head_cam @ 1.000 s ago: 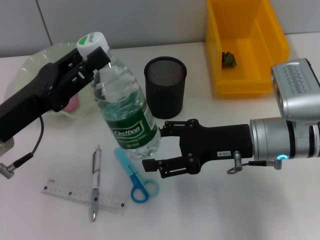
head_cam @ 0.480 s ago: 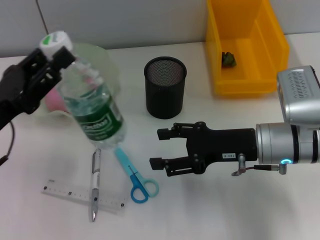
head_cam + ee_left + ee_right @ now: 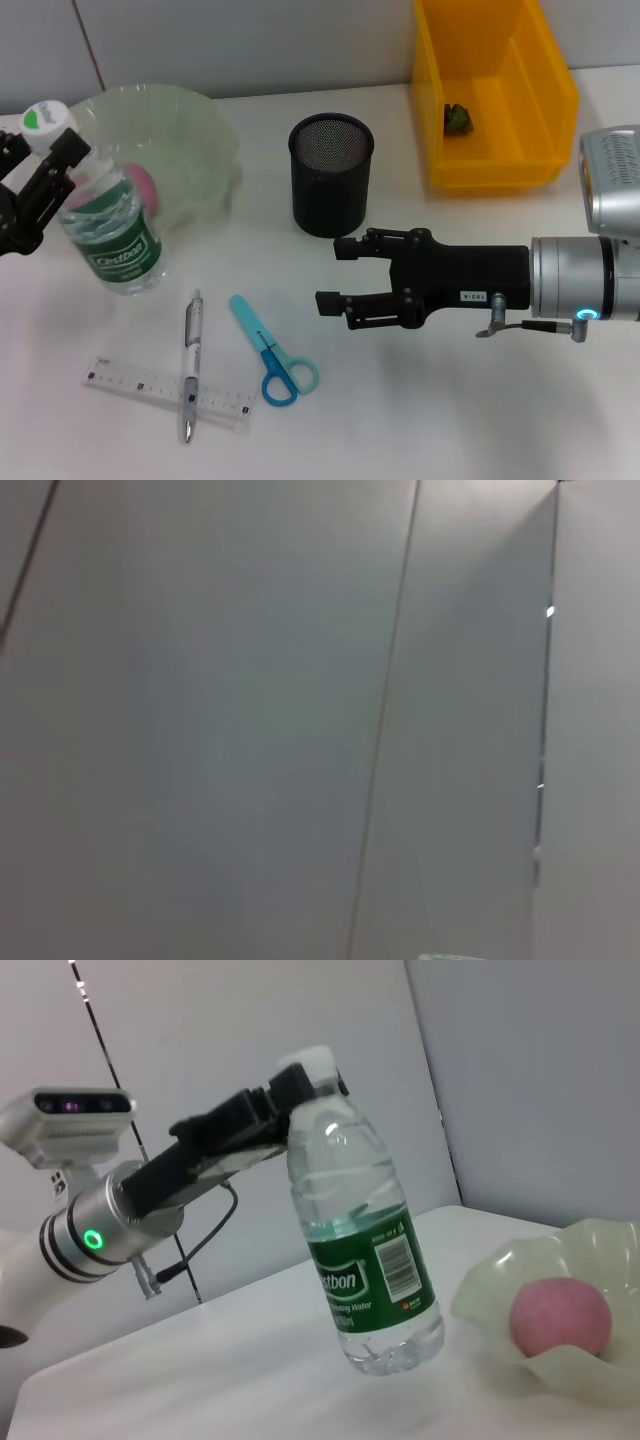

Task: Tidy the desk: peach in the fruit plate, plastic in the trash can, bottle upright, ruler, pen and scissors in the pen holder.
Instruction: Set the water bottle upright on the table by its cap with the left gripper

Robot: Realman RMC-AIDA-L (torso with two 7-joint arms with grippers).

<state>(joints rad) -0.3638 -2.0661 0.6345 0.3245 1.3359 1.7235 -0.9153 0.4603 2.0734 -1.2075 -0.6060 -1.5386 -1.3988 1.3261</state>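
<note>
desk inventory, bottle at the left edge

- bottle (image 3: 108, 228): clear plastic, green label, white cap with green mark; base in the air over the table (image 3: 420, 420) at far left, body leaning slightly; just in front of the fruit plate
- left gripper (image 3: 40, 170): black, at the left edge of the head view; fingers clamped on the bottle's neck under the cap; seen also from the right wrist view (image 3: 290, 1090) gripping the neck, bottle (image 3: 365, 1250) hanging tilted above the white surface
- right gripper (image 3: 335, 275): black, on a silver arm reaching in from the right; hovering over mid table, in front of the pen holder; fingers spread apart, nothing between them
- fruit plate (image 3: 190, 130): pale green, wavy rim, back left; holding the peach (image 3: 143, 185), pink, partly hidden behind the bottle
- pen holder (image 3: 331, 172): black mesh cup, upright, centre back
- trash can (image 3: 495, 90): yellow bin, back right; small dark green item inside
- pen (image 3: 190, 365): silver, lying across the ruler (image 3: 165, 390), clear, flat at front left
- scissors (image 3: 270, 350): blue, closed, lying just beside the pen, handles toward the front
- left wrist view: only a plain grey wall
</note>
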